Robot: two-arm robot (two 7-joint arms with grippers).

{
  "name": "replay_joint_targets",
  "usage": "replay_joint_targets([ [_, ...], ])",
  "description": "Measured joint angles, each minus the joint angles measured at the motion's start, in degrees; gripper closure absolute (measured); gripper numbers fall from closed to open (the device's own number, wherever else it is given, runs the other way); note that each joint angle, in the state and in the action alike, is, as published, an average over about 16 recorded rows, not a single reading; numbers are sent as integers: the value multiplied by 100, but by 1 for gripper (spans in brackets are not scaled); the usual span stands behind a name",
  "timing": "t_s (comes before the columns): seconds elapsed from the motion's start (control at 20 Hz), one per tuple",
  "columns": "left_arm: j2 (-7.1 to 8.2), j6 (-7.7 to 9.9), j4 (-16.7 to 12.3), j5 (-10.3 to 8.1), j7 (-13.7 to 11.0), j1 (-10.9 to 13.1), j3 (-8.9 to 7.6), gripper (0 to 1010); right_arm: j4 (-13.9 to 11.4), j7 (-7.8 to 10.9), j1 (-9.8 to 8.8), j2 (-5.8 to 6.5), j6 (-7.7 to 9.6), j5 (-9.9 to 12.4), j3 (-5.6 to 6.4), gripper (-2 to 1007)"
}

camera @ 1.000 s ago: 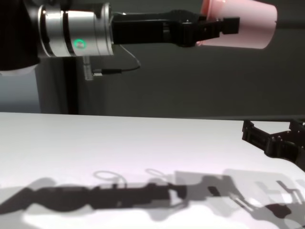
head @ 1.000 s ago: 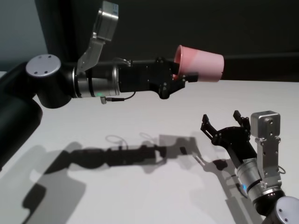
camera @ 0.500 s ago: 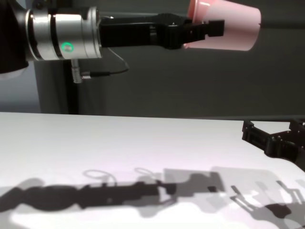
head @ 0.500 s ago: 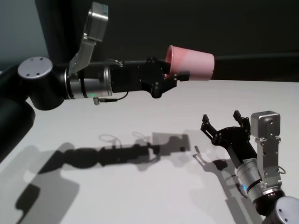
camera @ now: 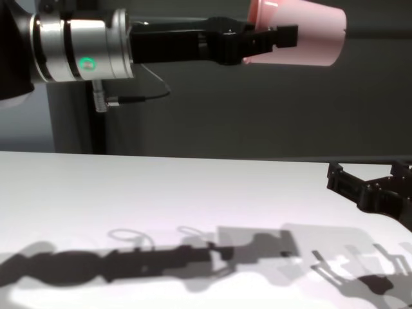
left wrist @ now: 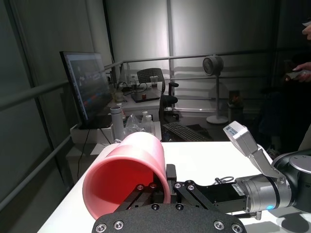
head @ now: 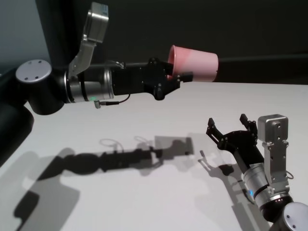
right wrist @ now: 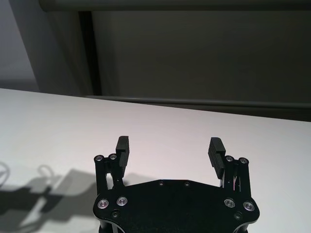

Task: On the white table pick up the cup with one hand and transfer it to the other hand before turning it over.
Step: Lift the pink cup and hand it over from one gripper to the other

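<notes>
The pink cup (head: 197, 64) (camera: 302, 33) (left wrist: 127, 174) hangs on its side high above the white table (head: 144, 125), base pointing toward the right. My left gripper (head: 179, 77) (camera: 273, 40) is shut on the cup's rim, one finger inside the mouth and one outside. Low at the table's right, my right gripper (head: 230, 127) (right wrist: 169, 151) (camera: 370, 183) stands open with nothing between its fingers, below and to the right of the cup.
Dark shadows of both arms lie across the white table (camera: 129, 206). A dark wall (head: 216, 24) runs behind the table's far edge. The left wrist view shows a room beyond with a monitor (left wrist: 85, 87), a chair (left wrist: 155, 87) and a fan (left wrist: 212, 65).
My left arm has drawn the cup a little to the left. The right gripper has stayed put, still open.
</notes>
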Motion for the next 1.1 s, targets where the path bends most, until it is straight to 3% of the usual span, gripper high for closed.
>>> replay_joint_targets([
  [0.7,5,-7,-15,1,12,6,-4,964,0,16,2,-5,0,5,4,2],
  [1.1,2,-8,-11,7,7,1,0,964,0,208,60,-90,-22,135,74,2],
])
